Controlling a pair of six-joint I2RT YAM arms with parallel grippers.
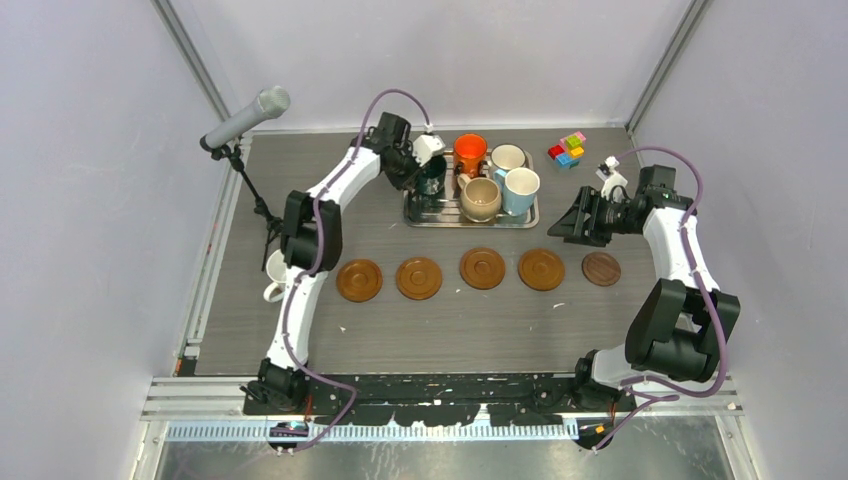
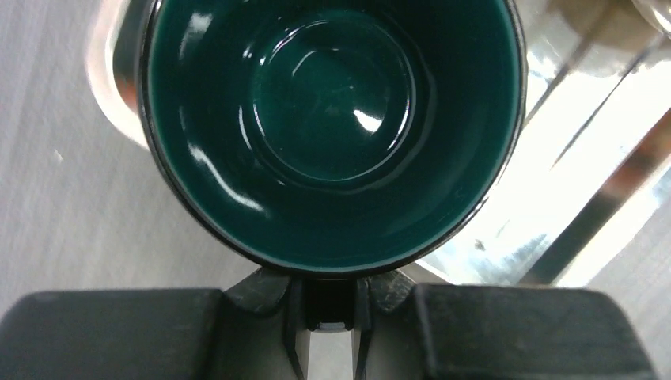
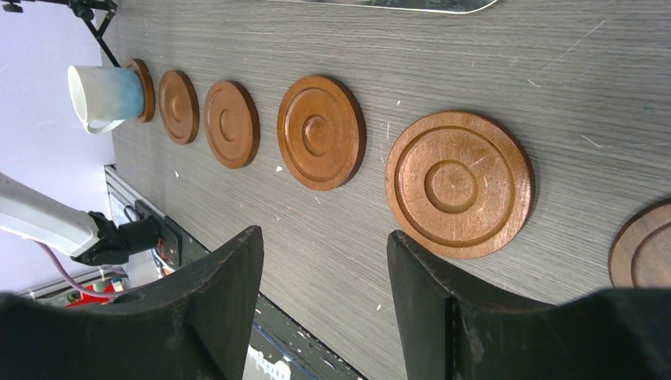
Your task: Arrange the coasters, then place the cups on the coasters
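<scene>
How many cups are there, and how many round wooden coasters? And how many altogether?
Cups: 6
Coasters: 6, counting the one under the white cup on the left
Total: 12

Six brown wooden coasters (image 1: 482,268), six ceramic mugs (image 1: 480,198), one silver tray (image 1: 425,214), one microphone (image 1: 245,118), one cluster of coloured blocks (image 1: 567,150), two robot arms (image 1: 322,195).

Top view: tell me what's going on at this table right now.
The left gripper is shut on the dark green cup at the silver tray's left end, beside four other cups. The coasters lie in a row in front of the tray; a whitish cup sits on the leftmost one. The right gripper hangs open and empty near the row's right end.
</scene>
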